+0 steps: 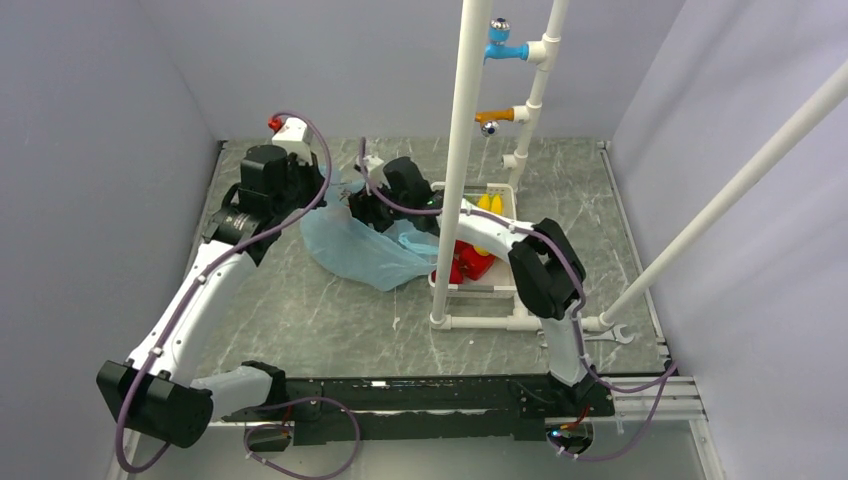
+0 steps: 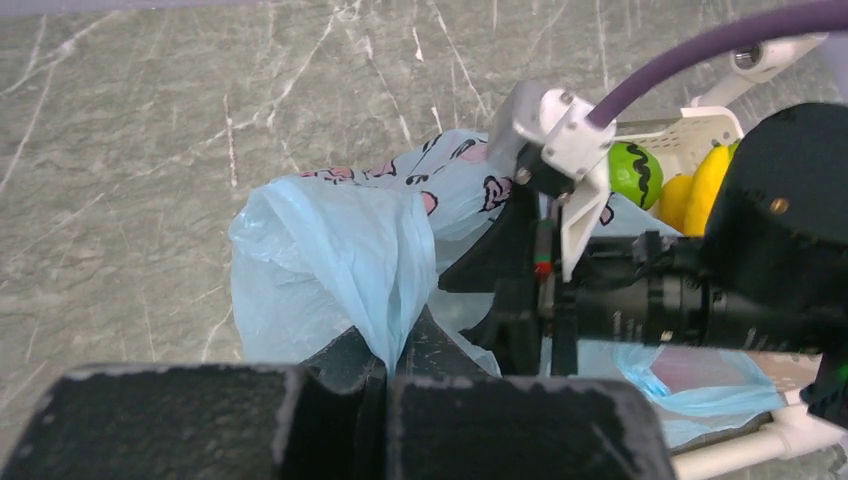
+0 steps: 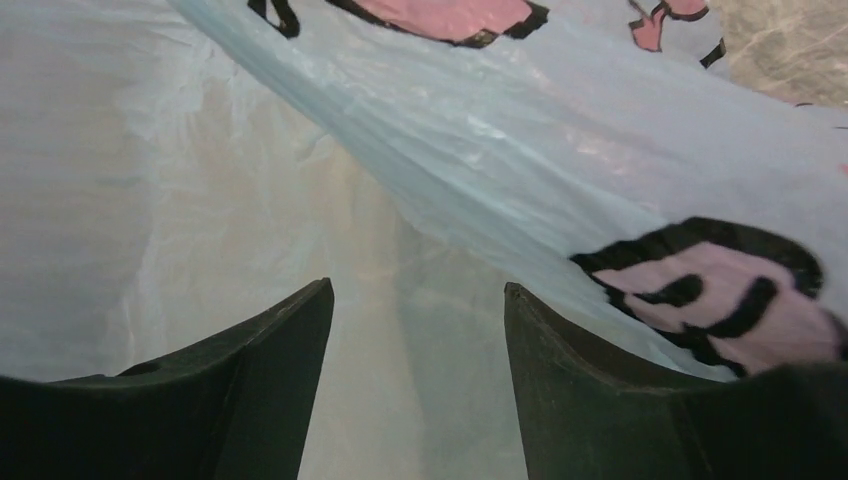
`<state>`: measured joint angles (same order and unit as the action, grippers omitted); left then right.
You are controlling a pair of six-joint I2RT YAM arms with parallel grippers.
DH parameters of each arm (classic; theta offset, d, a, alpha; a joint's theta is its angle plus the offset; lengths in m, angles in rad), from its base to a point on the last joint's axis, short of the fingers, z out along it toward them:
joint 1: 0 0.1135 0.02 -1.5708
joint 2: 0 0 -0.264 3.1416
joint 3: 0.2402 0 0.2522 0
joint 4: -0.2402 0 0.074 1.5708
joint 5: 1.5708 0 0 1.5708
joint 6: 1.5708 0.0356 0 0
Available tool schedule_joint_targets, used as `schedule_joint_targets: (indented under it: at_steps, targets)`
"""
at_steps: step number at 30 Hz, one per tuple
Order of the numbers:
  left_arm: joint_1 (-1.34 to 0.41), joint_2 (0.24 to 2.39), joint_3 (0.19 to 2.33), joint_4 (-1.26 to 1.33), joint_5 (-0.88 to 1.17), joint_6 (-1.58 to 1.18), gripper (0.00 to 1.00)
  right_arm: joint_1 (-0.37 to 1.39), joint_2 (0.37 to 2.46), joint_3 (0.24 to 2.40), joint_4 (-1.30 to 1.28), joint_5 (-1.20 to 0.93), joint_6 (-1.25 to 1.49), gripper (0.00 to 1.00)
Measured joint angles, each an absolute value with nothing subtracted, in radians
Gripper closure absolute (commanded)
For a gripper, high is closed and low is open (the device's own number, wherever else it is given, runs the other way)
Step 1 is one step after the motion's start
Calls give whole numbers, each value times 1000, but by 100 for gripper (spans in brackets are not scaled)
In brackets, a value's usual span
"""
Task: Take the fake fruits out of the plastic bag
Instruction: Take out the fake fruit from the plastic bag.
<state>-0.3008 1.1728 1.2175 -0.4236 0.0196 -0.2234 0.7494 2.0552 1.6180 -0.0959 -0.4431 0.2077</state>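
Plastic bag (image 1: pixel 355 245): thin, limp, slippery film; hold at bunched rim, 10 o'clock side. Left end effector (image 2: pixel 388 345) clamped on that fold. Right end effector (image 3: pixel 417 290) apart, inside bag.

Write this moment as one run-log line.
left gripper: shut on plastic bag | right gripper: open, inside bag | fake fruits: in white basket

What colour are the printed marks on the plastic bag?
Pink with black outlines, on the light-blue plastic bag; clearest in the right wrist view.
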Motion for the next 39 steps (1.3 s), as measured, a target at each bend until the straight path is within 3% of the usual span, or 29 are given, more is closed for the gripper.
schedule_joint_targets:
  at_steps: [3, 7, 11, 21, 33, 36, 39]
  targets:
    - [-360, 1169, 1219, -444, -74, -226, 100, 780, 2071, 1620, -75, -387, 198, 27]
    - [-443, 1150, 1203, -515, -144, -280, 100, 782, 2075, 1600, -32, -320, 198, 10]
    - [-442, 1003, 1045, -558, -199, -341, 100, 786, 2061, 1512, 45, -255, 187, 1]
    - [-439, 636, 671, -609, -205, -485, 100, 860, 2043, 1305, 222, -162, 126, 0]
    - [-439, 612, 596, -670, -269, -610, 100, 942, 2023, 1219, 289, -63, -77, 0]
    - [-439, 632, 596, -679, -270, -622, 83, 934, 2023, 1226, 285, -88, -60, 0]
    - [-439, 654, 597, -682, -268, -621, 52, 896, 2023, 1247, 290, -149, 15, 0]
